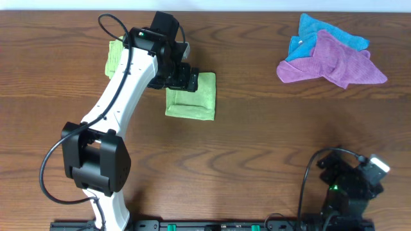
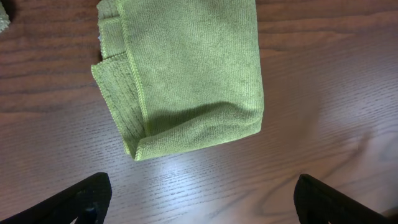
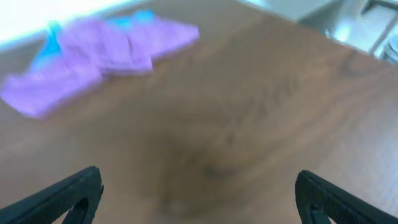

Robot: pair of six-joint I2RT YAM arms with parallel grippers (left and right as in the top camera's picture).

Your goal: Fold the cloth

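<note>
The cloth (image 1: pixel 191 97) is a yellow-green towel lying folded into a small rectangle on the wooden table, left of centre. In the left wrist view the cloth (image 2: pixel 189 68) fills the upper middle, with stacked layers showing along its left edge. My left gripper (image 1: pixel 185 79) hovers over the cloth's far edge. It is open (image 2: pixel 202 208), its fingertips (image 2: pixel 84 198) wide apart, holding nothing. My right gripper (image 3: pixel 199 205) is open and empty above bare table, on the right arm (image 1: pixel 350 183) folded back at the near right.
A second green cloth (image 1: pixel 115 55) lies at the back left, partly hidden by the left arm; a sliver of that second cloth (image 2: pixel 3 17) shows in the left wrist view. A purple cloth (image 1: pixel 337 64) and a blue cloth (image 1: pixel 314 31) lie crumpled at the back right.
</note>
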